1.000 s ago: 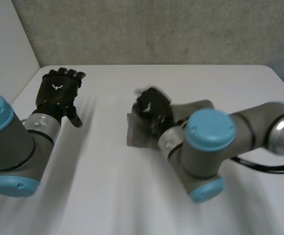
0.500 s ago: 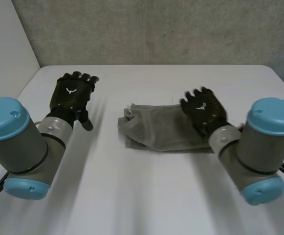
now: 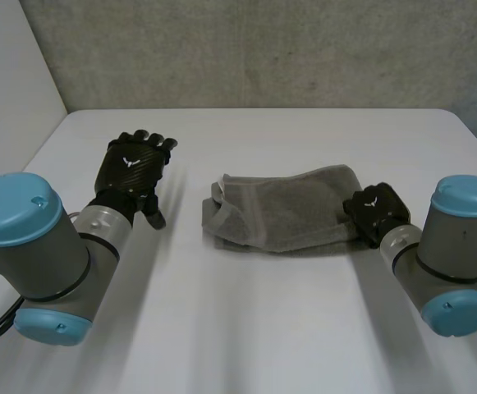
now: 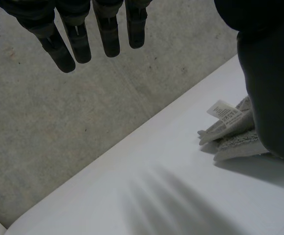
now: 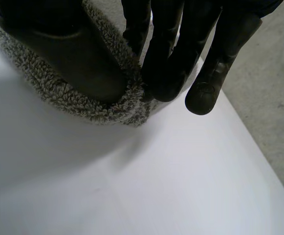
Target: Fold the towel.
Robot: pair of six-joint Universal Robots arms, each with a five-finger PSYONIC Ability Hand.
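Note:
A grey towel lies bunched in the middle of the white table. My right hand is at the towel's right end, fingers curled. In the right wrist view its thumb and fingers pinch the fluffy towel edge. My left hand hovers to the left of the towel, apart from it, open. In the left wrist view its fingers hang straight, and the towel's left corner with a white label lies beside the thumb.
A grey wall stands behind the table's far edge. Bare table surface stretches in front of the towel and on both sides of it.
My right hand has travelled from the towel's left side to its right end. My left hand has drifted right, closer to the towel.

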